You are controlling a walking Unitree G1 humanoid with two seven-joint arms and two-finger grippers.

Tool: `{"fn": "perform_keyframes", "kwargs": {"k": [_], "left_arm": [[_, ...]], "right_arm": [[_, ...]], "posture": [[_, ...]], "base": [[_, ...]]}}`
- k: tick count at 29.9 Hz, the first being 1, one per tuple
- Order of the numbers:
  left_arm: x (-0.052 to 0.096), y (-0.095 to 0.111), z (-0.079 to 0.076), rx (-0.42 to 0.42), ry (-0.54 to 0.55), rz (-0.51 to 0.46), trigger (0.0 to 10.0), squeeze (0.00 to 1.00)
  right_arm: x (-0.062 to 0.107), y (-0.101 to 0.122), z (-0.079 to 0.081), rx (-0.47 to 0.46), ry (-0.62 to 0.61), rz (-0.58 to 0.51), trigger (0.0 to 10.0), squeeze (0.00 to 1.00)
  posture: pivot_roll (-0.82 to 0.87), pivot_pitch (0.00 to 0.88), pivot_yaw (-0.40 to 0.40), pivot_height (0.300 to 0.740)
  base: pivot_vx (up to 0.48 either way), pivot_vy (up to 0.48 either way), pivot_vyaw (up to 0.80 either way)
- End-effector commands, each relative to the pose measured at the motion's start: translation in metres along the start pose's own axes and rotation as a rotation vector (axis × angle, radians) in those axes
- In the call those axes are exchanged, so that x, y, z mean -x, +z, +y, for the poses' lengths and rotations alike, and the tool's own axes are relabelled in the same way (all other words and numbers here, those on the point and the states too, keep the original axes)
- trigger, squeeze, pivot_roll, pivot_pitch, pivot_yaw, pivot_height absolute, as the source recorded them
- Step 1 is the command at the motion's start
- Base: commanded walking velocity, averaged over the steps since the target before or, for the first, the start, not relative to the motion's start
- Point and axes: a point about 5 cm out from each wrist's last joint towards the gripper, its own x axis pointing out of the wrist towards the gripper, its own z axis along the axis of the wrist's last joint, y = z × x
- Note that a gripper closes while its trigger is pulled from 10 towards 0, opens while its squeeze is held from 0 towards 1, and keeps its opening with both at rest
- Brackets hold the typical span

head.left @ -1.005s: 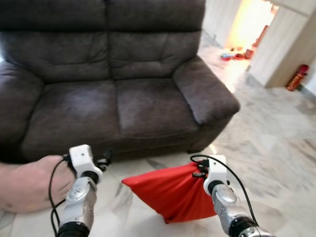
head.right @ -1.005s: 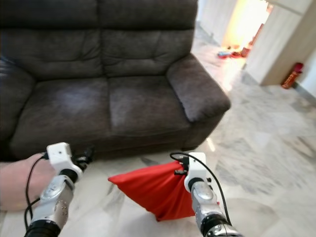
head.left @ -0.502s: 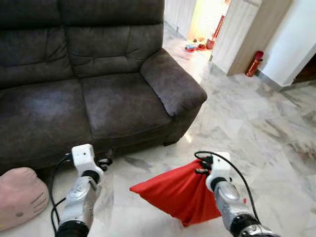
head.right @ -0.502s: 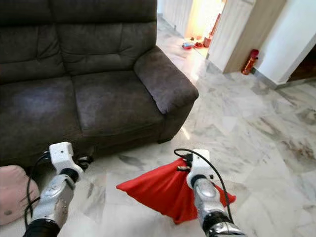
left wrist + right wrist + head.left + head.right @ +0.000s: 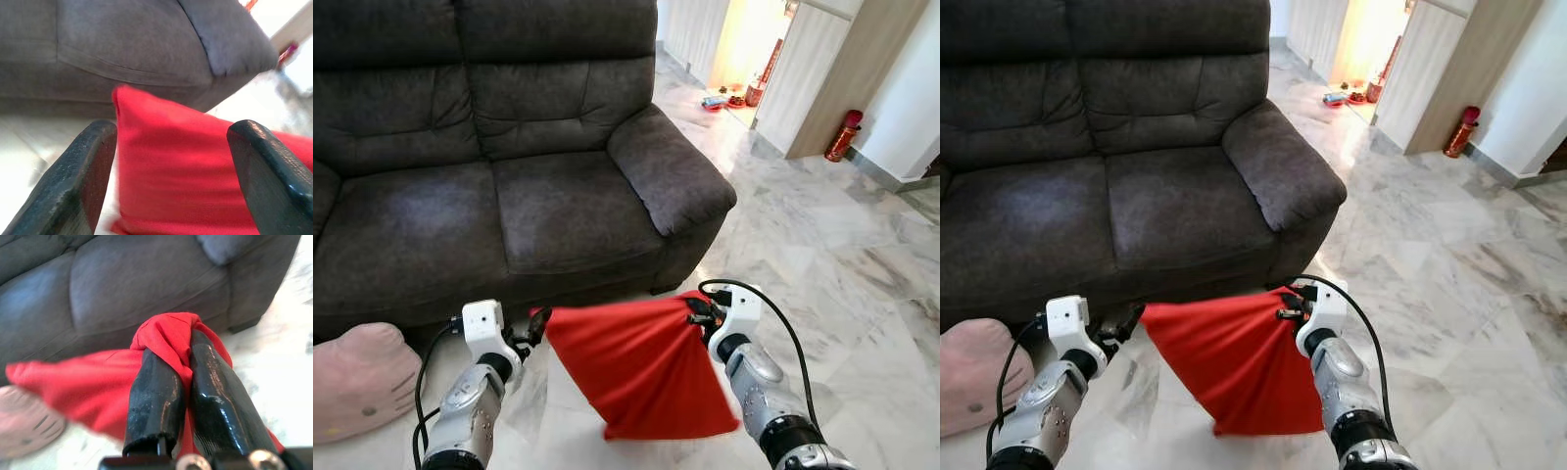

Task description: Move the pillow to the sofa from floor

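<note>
Now lifted off the floor: one red pillow (image 5: 636, 367), hanging before the dark sofa (image 5: 509, 186). Pinched at a bunched corner by the right gripper (image 5: 183, 377). Left gripper (image 5: 171, 161) spread wide, nearer the pillow's far corner. One pink cushion (image 5: 357, 377) cut off at frame edge.

Red pillow (image 5: 636, 367), dark grey sofa (image 5: 509, 176), pink cushion (image 5: 357, 377), marbled floor (image 5: 862, 264)
</note>
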Motion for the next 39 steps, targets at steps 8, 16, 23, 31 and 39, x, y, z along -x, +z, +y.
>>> {"fn": "perform_keyframes", "kwargs": {"k": [8,16,23,31,39], "left_arm": [[-0.007,0.011,0.006,0.312,0.116,-0.083,10.0,0.0],[-0.003,0.001,0.018,0.384,0.193,-0.006,10.0,0.0],[0.017,-0.019,0.006,-0.125,-0.201,0.324,10.0,0.0],[0.078,-0.035,0.052,-0.652,-0.428,0.724,10.0,0.0],[0.08,-0.023,0.057,-0.829,-0.435,0.637,10.0,0.0]], "right_arm": [[0.017,0.008,0.017,0.039,0.298,-0.007,10.0,0.0],[0.043,-0.007,0.026,0.001,0.471,0.06,10.0,0.0],[0.05,-0.011,0.027,-0.003,0.517,0.089,10.0,0.0],[0.058,-0.014,0.036,0.004,0.596,0.14,10.0,0.0],[0.064,-0.016,0.046,0.005,0.696,0.171,10.0,0.0]], "posture": [[0.14,0.0,-0.119,0.74],[0.13,0.0,-0.118,0.74],[0.13,0.0,-0.116,0.74],[0.14,0.0,-0.109,0.74],[0.15,0.0,-0.111,0.74]], "base": [[0.0,0.0,0.0],[0.0,0.0,0.0],[0.0,0.0,0.0],[0.0,0.0,0.0],[0.0,0.0,0.0]]}}
